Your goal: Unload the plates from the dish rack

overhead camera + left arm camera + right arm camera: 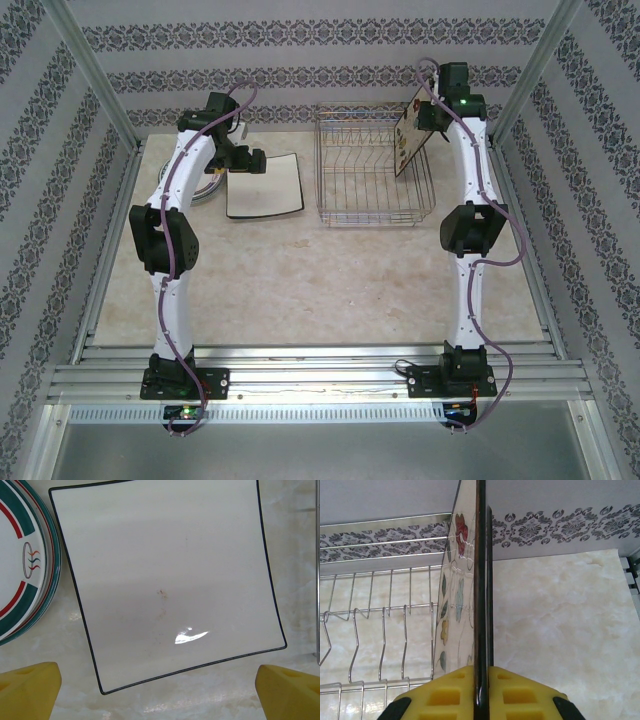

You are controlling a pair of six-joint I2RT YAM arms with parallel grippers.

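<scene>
Our right gripper (pixel 481 682) clamps the flowered square plate (pixel 456 605) at two o'clock in the dish rack (pixel 365 178); our left gripper (pixel 159 690) hangs released.

Round plates (pixel 20 565), square plate (pixel 264 186), dish rack (pixel 370 150) left to right; another plate (pixel 410 135) at rack's right end

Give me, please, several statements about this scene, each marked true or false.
The right jaws are shut on the flower-printed cream square plate at its edge. True.
The silver wire dish rack holds round plates. False: no round plate is in it.
The plain cream square plate with a dark rim lies flat on the marbled table. True.
The left jaws grip that plain plate. False: they stand open above it.
The teal-and-red-rimmed round plates lie right of the rack. False: they lie left of it, beside the plain plate.
</scene>
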